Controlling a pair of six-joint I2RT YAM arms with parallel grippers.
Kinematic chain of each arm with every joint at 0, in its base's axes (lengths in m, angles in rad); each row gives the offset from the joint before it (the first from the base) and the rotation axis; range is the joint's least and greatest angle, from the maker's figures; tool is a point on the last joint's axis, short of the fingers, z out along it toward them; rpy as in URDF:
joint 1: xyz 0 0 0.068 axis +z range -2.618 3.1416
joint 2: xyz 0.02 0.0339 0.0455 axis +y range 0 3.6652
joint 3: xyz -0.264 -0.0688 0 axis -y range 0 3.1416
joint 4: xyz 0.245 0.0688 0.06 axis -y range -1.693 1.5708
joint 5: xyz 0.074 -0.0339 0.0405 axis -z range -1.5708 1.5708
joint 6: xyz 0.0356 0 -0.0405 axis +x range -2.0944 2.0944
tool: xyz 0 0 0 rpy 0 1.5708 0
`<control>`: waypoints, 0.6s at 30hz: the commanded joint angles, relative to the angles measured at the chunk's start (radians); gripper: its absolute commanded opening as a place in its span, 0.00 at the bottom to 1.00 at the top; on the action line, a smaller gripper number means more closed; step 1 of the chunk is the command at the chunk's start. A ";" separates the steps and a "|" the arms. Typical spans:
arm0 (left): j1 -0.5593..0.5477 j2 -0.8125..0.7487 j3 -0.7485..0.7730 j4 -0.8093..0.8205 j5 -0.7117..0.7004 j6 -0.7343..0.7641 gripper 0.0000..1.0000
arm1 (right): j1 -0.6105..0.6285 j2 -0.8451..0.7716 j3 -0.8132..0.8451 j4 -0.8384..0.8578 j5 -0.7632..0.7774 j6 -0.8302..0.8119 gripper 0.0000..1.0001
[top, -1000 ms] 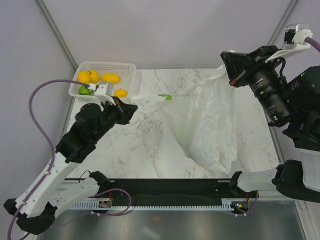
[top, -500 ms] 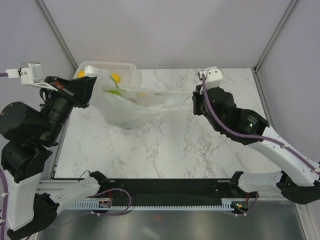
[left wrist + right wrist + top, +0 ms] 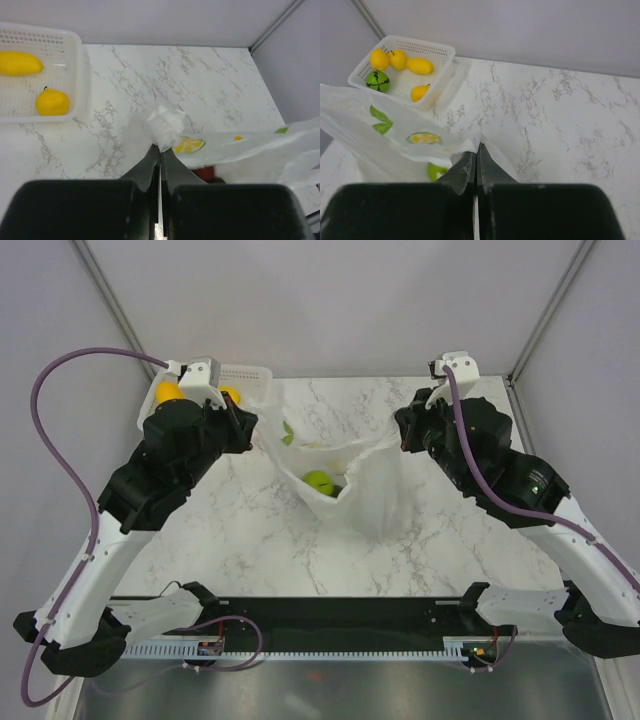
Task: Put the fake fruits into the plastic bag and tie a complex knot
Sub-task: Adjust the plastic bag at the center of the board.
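Observation:
The plastic bag (image 3: 350,480) hangs slack between both grippers over the table's middle, its mouth gaping upward. My left gripper (image 3: 252,426) is shut on the bag's left handle. A crumpled white wad (image 3: 164,125) of it sticks out past the gripper (image 3: 160,148). My right gripper (image 3: 400,436) is shut on the right edge (image 3: 470,145) of the bag (image 3: 395,127). A green fake fruit (image 3: 318,481) lies inside the bag. A dark red one (image 3: 204,172) shows under the film. More fake fruits (image 3: 397,59) remain in the basket. No knot is in view.
The white perforated basket (image 3: 255,375) stands at the back left corner, holding yellow lemons, a mango (image 3: 420,65) and a green lime (image 3: 377,81). Grey walls and corner posts (image 3: 110,310) close in the marble table (image 3: 250,540).
The bag, earlier stretched taut beside the basket, now sags between the grippers nearer the table's middle. The right gripper has moved lower and the left one slightly higher, both still gripping the bag's two sides.

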 commanded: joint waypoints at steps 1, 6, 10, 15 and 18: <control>0.005 -0.051 0.001 0.053 -0.043 0.013 0.02 | -0.029 0.025 -0.021 0.008 -0.059 -0.022 0.00; 0.005 -0.058 -0.143 0.128 0.023 -0.025 0.02 | -0.061 0.047 -0.070 -0.018 -0.061 -0.001 0.00; 0.005 -0.052 -0.229 0.150 0.035 -0.033 0.02 | -0.107 0.033 -0.108 -0.017 -0.061 0.010 0.00; 0.005 -0.055 -0.235 0.150 0.035 -0.033 0.02 | -0.121 0.010 -0.119 -0.017 -0.075 0.007 0.00; 0.005 -0.077 -0.221 0.150 0.035 -0.033 0.02 | -0.122 0.005 -0.103 -0.018 -0.078 0.004 0.00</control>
